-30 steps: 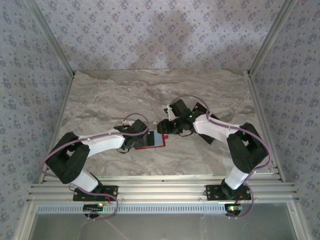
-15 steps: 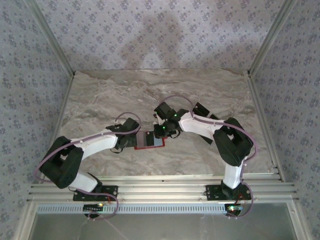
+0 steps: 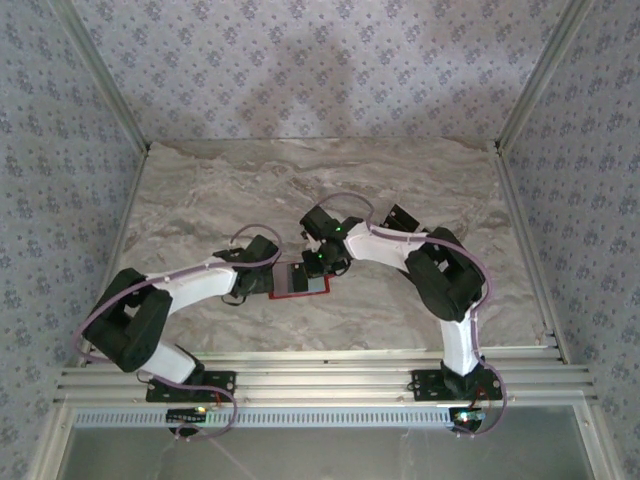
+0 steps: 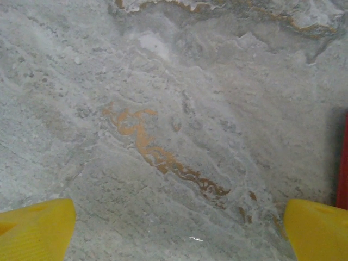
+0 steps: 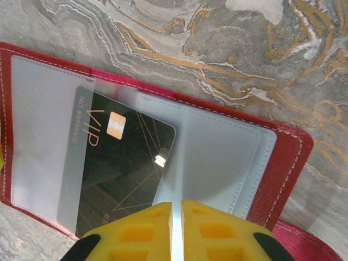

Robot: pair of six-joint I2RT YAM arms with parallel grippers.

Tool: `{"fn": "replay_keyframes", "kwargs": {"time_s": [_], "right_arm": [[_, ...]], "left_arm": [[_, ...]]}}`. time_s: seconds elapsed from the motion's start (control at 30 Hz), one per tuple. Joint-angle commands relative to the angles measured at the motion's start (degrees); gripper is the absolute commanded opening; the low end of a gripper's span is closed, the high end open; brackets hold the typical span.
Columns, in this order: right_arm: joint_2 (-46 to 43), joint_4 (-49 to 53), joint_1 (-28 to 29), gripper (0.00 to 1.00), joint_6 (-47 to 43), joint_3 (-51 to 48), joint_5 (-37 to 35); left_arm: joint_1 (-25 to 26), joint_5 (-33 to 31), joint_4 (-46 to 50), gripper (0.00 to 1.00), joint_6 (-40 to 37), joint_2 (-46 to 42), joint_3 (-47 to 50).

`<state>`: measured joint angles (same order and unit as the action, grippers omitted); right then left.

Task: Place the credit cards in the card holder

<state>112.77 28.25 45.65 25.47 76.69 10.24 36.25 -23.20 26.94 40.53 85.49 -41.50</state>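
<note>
Up close in the right wrist view, the right gripper (image 5: 176, 207) has its yellow fingers (image 5: 136, 228) pressed almost together, with only a thin pale slit between them. Whether that slit pinches anything cannot be told. The fingers hang over the near edge of a dark credit card (image 5: 125, 168) marked "VIP", with a gold chip and thin gold lines. The card lies slightly tilted on the open card holder (image 5: 288, 157). Its left strip looks veiled under the frosted left pocket (image 5: 38, 136) and the rest is bare. Its right edge runs down toward the gap between the fingers. A second frosted pocket (image 5: 217, 163) sits to the right, inside the red stitched border. The holder lies flat on the marbled table (image 5: 244, 54).

From above, the right gripper (image 3: 316, 264) stands at the far right corner of the card holder (image 3: 300, 283), which lies near the middle of the table (image 3: 200, 190). The left gripper (image 3: 268, 280) sits just beside the holder's left edge.

In the left wrist view, the left gripper (image 4: 176, 231) is spread wide, one yellow fingertip (image 4: 35, 228) in each lower corner and bare table (image 4: 163, 109) between them. A red sliver of the card holder (image 4: 342, 163) shows at the right border.
</note>
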Motion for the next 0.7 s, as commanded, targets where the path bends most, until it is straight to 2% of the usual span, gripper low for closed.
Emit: {"fn": "replay_keyframes", "kwargs": {"time_s": [0.0,0.67], "right_arm": [[2.1,1.7,0.5,0.14,-1.0,2.6,0.1],[5.4,3.6,1.9,0.11,-2.6,7.2,2.4]], "left_arm": [[-0.4,0.6,-0.3,0.99,-1.1,1.6,-0.7],[-0.4,1.5,-2.2,0.98,-1.5,4.0,-1.0]]}}
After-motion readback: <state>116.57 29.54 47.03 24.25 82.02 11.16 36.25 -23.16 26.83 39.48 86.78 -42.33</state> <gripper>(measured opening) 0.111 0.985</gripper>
